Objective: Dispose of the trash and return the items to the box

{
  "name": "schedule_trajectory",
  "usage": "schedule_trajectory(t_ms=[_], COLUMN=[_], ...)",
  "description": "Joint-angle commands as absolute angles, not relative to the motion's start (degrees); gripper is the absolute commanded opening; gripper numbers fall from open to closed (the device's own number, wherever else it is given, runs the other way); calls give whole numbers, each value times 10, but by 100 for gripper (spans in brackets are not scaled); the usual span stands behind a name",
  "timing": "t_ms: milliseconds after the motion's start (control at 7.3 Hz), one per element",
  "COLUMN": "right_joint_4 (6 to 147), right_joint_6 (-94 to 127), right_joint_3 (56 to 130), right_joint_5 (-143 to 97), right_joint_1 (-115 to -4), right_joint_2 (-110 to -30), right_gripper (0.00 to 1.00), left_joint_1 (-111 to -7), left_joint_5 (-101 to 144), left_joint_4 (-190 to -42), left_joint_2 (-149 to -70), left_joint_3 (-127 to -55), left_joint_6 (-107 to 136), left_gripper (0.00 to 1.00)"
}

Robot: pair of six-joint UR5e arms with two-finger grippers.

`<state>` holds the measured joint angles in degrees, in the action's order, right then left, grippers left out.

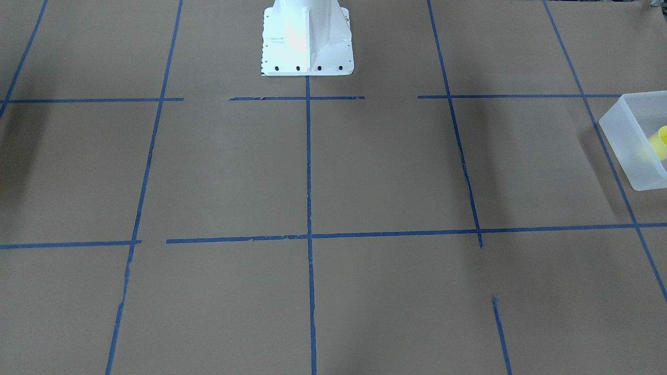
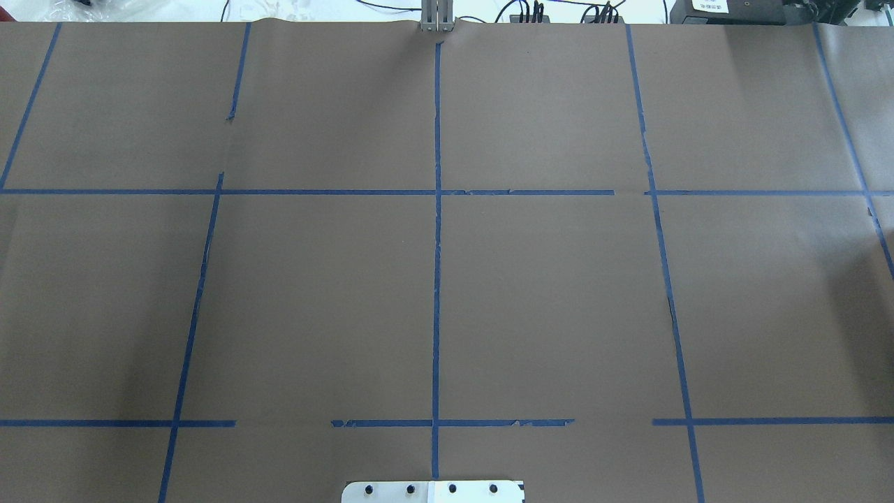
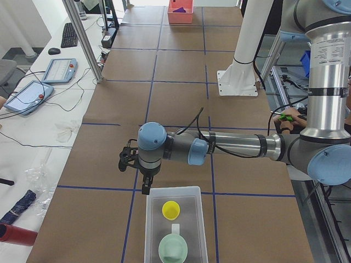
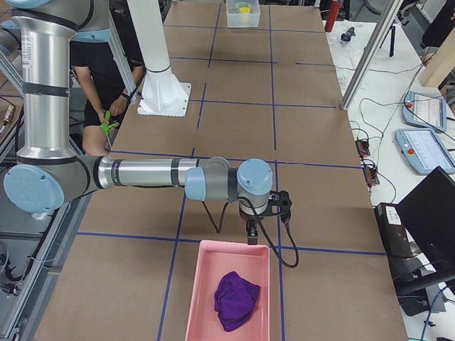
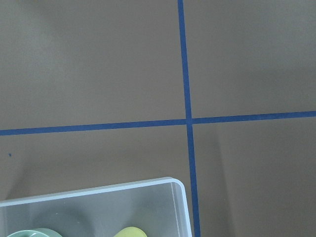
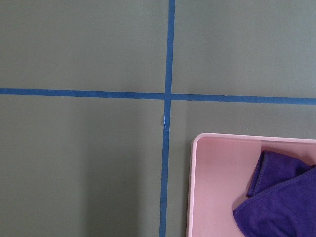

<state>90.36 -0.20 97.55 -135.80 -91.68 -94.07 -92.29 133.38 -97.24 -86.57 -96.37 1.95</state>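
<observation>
The frosted white box (image 3: 193, 193) stands at the table's left end, and its corner shows in the front-facing view (image 1: 625, 133) and the left wrist view (image 5: 98, 210). Inside it the yellow cup (image 3: 171, 209) stands upright next to a mint bowl (image 3: 173, 249); the cup also shows in the front-facing view (image 1: 661, 143) and the left wrist view (image 5: 129, 232). My left gripper (image 3: 145, 189) hangs just above the box's far rim, and I cannot tell whether it is open or shut. My right gripper (image 4: 252, 237) hangs over the rim of a pink bin (image 4: 206, 284), state also unclear.
The pink bin holds a purple cloth (image 4: 237, 300), also seen in the right wrist view (image 6: 281, 197). The white robot base (image 1: 307, 41) stands mid-table. A red cylinder (image 3: 16, 234), tablets and cables lie on the side bench. A person (image 4: 106, 92) sits behind the robot.
</observation>
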Motion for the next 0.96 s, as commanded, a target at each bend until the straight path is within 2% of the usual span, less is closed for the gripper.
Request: schedule_trajectory(t_ms=[0, 821], right_joint_4=[889, 863], right_joint_6=[41, 75], right_joint_3=[976, 973], right_joint_5=[-1358, -1358], right_joint_1=[-917, -915], right_joint_2=[-940, -940], right_gripper=[100, 100], left_joint_1=[-923, -923], left_joint_5=[1334, 1334], left_joint_4=[-972, -972], left_joint_2=[-866, -866], left_joint_3=[-963, -962], left_joint_6=[20, 20], left_gripper=[100, 100])
